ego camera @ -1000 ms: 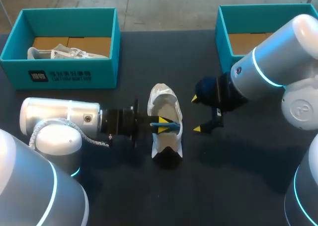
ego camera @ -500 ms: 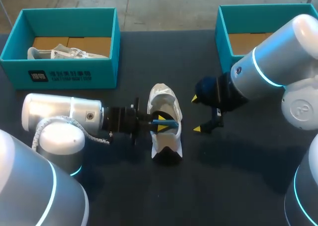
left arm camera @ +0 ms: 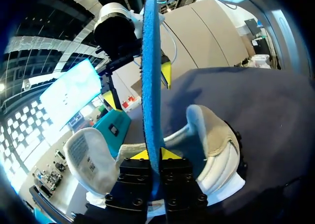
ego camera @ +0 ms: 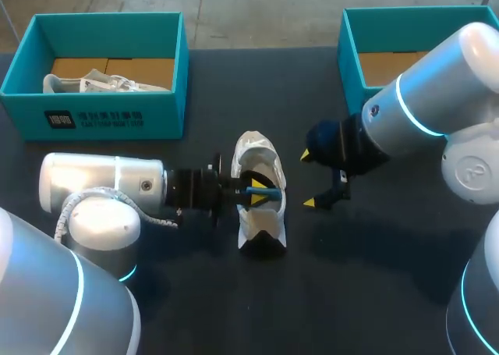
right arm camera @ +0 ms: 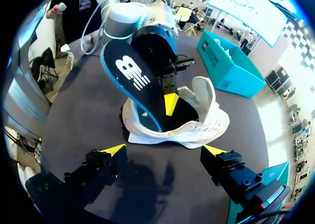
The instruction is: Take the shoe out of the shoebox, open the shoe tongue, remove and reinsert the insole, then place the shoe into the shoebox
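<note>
Left shoebox (ego camera: 165, 115): teal cardboard, rectangular, open top, with a second shoe (ego camera: 101, 82), white with laces, lying on its side on the brown floor. Right shoebox (ego camera: 350, 58): same teal, open, only partly in view, brown cardboard floor showing. The shoe (ego camera: 248, 226) sits out on the dark matte surface (ego camera: 374, 292) between the two boxes, nearer the middle. It is a white fabric upper with a light beige inside, and its tongue (right arm camera: 204, 93) is flipped up and away from the opening. The insole (right arm camera: 133, 81) is a thin, flat, foot-shaped piece with a bright blue edge and a dark face carrying a white logo. It stands on edge at a slant, lower end down in the shoe's opening. The left end effector (left arm camera: 152, 155) pinches the insole, one yellow-tipped finger pressed on each face, right over the shoe. The right end effector (ego camera: 309, 179) has its fingers spread wide and holds nothing; it is just beside the shoe on the side toward the right shoebox, not touching it.
</note>
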Robot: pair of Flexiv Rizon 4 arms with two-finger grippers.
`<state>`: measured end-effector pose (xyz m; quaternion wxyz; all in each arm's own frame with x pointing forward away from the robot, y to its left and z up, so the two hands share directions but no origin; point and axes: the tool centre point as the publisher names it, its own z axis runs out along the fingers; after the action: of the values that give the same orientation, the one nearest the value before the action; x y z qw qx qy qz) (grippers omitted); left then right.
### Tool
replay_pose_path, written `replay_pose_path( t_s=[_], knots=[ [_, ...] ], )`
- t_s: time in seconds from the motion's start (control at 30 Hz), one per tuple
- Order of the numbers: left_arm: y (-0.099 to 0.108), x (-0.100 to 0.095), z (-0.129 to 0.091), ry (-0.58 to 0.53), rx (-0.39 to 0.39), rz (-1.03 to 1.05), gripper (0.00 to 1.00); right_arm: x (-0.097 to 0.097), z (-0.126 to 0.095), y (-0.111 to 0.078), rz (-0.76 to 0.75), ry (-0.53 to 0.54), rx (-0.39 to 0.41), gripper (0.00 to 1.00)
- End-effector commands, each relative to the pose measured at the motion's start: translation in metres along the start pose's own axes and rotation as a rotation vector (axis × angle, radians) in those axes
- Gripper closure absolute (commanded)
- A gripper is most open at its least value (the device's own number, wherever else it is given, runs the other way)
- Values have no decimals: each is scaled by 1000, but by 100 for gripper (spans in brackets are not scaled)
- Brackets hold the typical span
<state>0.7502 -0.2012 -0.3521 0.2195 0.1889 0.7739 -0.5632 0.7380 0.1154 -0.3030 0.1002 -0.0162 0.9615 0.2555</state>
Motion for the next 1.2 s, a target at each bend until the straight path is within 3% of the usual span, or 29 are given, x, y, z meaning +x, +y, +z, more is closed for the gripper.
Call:
replay_pose_path(
  t_s=[0.03, 0.33, 0.43, 0.53, 0.83, 1.2],
  knots=[
    [-6, -1, -9, -41, 25, 6, 58, 1, 1, 0, 1, -1, 2, 0],
    [-19, -4, -19, -47, 36, 11, 62, 1, 1, 0, 1, -1, 2, 0],
    [-21, -1, -20, -36, 43, 14, 85, 1, 1, 0, 1, -1, 2, 0],
    [-24, 3, -17, -8, 52, 23, 100, 1, 1, 0, 1, -1, 2, 0],
    [-12, 9, -9, 48, 42, 42, 100, 1, 1, 0, 1, -1, 2, 0],
    [5, 1, 0, 78, 13, 111, 100, 1, 1, 0, 1, -1, 2, 0]
  ],
)
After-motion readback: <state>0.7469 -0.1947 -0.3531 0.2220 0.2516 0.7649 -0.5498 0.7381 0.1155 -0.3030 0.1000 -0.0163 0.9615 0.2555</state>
